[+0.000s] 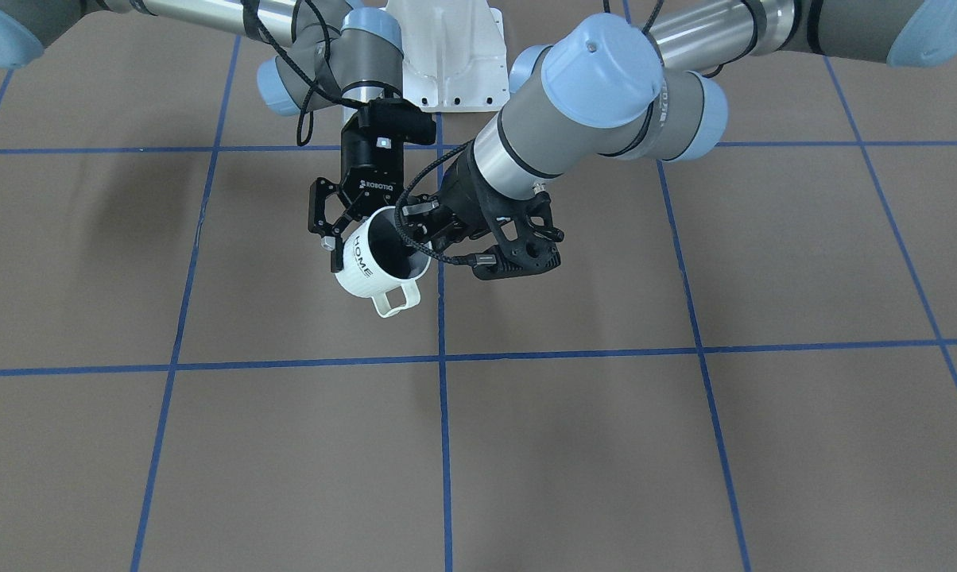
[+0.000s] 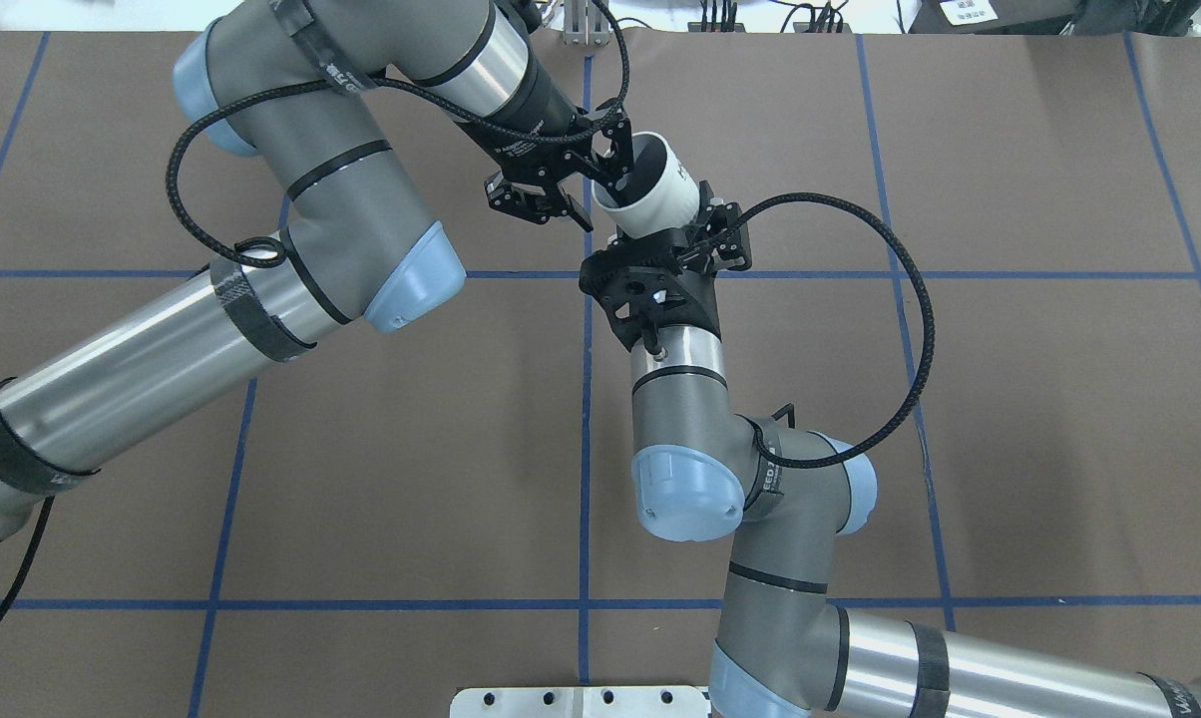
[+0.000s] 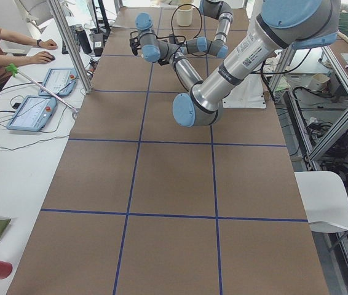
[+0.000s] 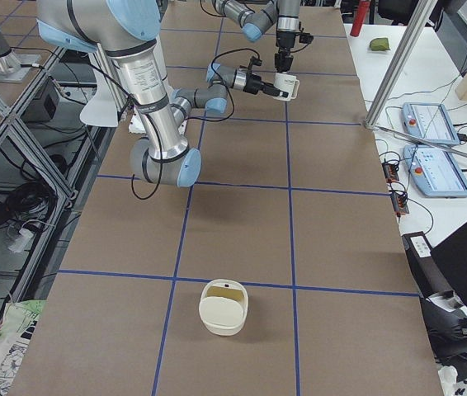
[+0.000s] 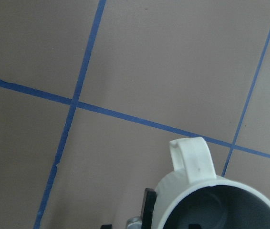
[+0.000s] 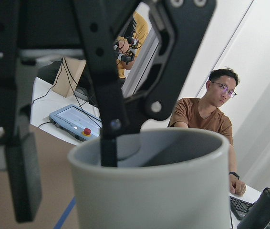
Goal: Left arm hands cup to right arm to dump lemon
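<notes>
Above the brown table's (image 1: 685, 437) middle, the left gripper (image 1: 419, 238) is closing on the tilted white cup (image 1: 367, 270) at its rim. The right gripper's (image 1: 357, 241) fingers straddle its body, grip unclear.

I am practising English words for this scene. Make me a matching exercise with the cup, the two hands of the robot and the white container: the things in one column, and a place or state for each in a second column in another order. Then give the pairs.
Things
1. cup
2. left hand
3. right hand
4. white container

Places and states
A. open, with the cup between its fingers
B. on the table, far from the cup
C. closing on the cup's rim
D. in the air, tipped on its side

Pairs: 1-D, 2-C, 3-A, 4-B
</notes>
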Controlling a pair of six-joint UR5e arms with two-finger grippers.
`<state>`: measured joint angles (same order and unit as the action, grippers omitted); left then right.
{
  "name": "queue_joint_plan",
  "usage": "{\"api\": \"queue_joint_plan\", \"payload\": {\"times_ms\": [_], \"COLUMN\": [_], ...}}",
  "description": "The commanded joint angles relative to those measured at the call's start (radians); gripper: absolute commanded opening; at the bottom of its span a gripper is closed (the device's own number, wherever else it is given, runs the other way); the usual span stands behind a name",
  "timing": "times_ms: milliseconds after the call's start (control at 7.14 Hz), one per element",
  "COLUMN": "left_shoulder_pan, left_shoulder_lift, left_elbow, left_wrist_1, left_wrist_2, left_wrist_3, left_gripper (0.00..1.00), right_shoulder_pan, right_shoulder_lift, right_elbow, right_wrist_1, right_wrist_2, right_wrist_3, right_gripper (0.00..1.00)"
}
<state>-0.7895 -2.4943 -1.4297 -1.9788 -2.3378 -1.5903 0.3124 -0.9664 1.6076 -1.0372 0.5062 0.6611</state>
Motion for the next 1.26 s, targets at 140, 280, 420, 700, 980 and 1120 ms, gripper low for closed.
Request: {"api": "queue_joint_plan", "payload": {"times_ms": [140,280,420,700,980,1120], "left_shoulder_pan": [0.001,-0.001,-0.002,-0.007,-0.026,-0.065], "left_shoulder_lift": [-0.002,-0.002,-0.005,-0.003,-0.005,-0.006], "left_elbow": [0.006,0.012,0.017,0.017,0.017,0.018], "left_wrist_1": [0.002,0.006,0.006,0.005,0.005,0.005], "left_wrist_2": [0.0,0.0,-0.002,-0.002,-0.005,-0.009], "left_wrist_3": [0.003,-0.003,-0.007,-0.007,-0.01,-0.008], "left_gripper": [0.0,0.0,0.0,0.0,0.0,0.0], "right_shoulder_pan": [0.001,0.001,0.001,0.0,-0.001,-0.001], "right_shoulder_lift": [0.0,0.0,-0.002,-0.008,-0.012,-0.014], "right_elbow": [0.0,0.0,0.0,-0.002,-0.002,-0.002], "right_wrist_1": [0.002,0.003,0.002,0.002,0.002,0.002], "right_wrist_2": [0.0,0.0,0.0,0.0,0.0,0.0], "right_wrist_3": [0.0,0.0,0.0,0.0,0.0,0.0], "right_gripper": [0.3,0.7,1.0,1.0,1.0,1.0]}}
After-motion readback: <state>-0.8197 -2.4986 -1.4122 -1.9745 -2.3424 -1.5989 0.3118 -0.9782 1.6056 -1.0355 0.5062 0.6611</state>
